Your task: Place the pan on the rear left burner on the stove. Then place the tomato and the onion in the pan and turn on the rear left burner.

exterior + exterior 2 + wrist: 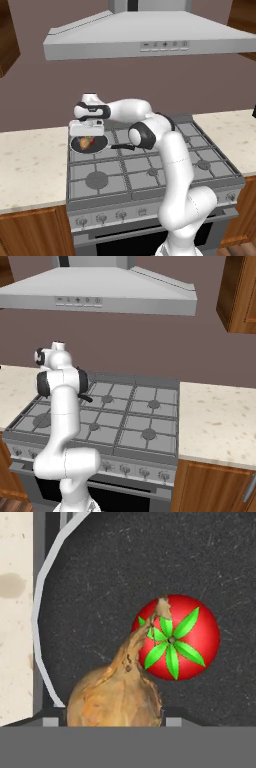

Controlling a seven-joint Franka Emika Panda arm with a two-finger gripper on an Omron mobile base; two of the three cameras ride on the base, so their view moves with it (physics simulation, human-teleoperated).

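Two items lie in the pan (89,144): the onion (116,698) and the tomato (176,637), touching, with the onion's stalk laid across the tomato's 9 o'clock edge. In the hand view the pan's pale rim curves down the left side, just beside the speckled surface (15,612); dark open pan floor runs from 12 o'clock round to 3 o'clock of the tomato. The onion sits between the two fingertips (50,722), which stand spread to either side of it; whether they press on it cannot be told.

The left base view shows the pan at the back-left corner of the stove (150,172), over the rear left burner, its handle (122,146) pointing toward 3 o'clock. The front-left grate and the surface at 9 o'clock of the stove are open. The gripper (87,134) hangs directly above the pan, pointing straight down; the forearm runs level from the elbow at its 3 o'clock.

In the right base view the upright arm (62,421) covers the pan; the centre and right grates lie bare. The range hood (100,293) overhangs the stove.
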